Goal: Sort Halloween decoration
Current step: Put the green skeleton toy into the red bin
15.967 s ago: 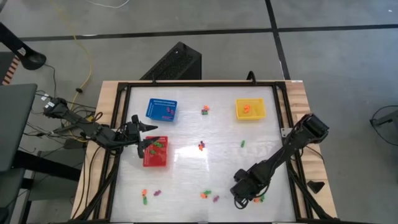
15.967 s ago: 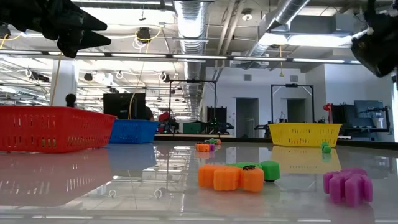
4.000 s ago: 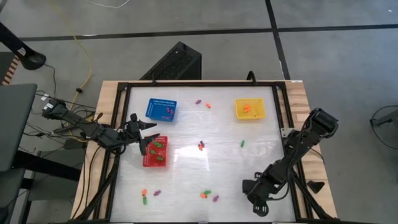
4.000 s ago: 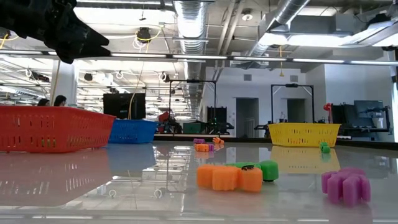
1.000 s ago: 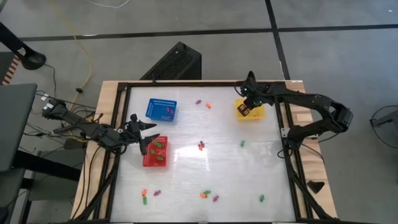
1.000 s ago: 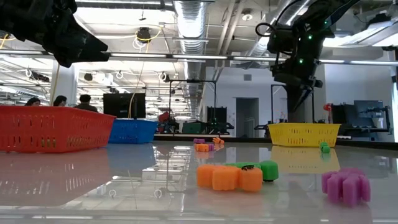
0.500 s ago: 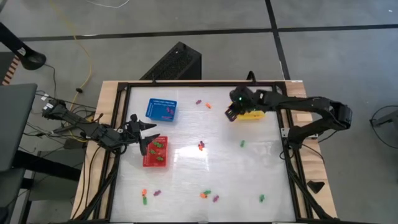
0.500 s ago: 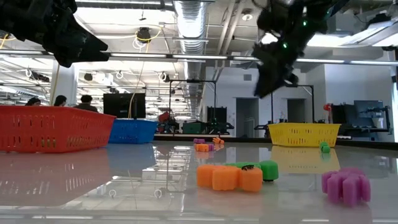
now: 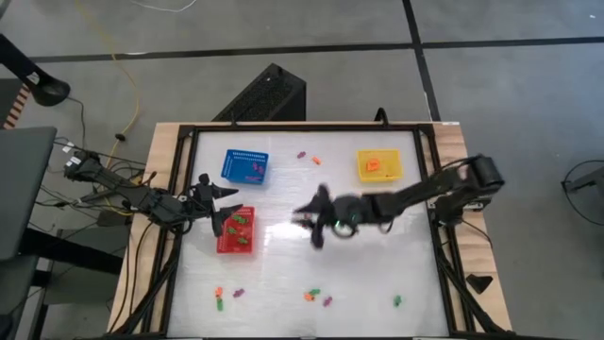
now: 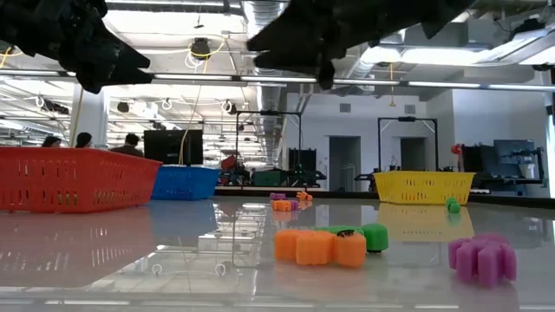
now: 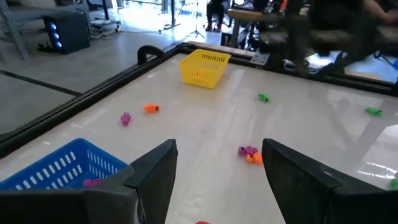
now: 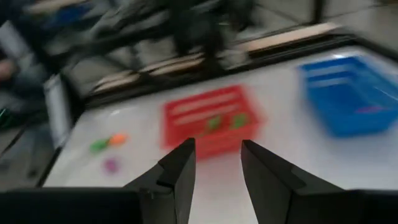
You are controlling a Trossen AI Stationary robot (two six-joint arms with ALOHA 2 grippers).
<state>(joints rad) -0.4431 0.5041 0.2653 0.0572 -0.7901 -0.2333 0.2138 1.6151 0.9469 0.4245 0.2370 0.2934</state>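
Observation:
The Halloween decoration is tiny trinkets strewn over the white table: a purple one and an orange one near the far edge, several orange, green and purple ones along the near edge, and a purple-orange cluster at mid-table. My left gripper hangs open over the far left corner of the red basket; its wrist view shows the gap. My right gripper hovers open above mid-table, over that cluster, pointing at the red basket; it is empty.
The blue basket stands far left and holds purple pieces. The yellow basket stands far right and holds orange ones. Green pieces lie in the red basket. In the low view, orange, green and purple trinkets lie nearest. People stand in the room behind.
My right gripper has swung quickly from over the yellow basket at the far right toward the table's left and near side, ending above mid-table and turned to face the red basket. The trinkets and baskets lie as before.

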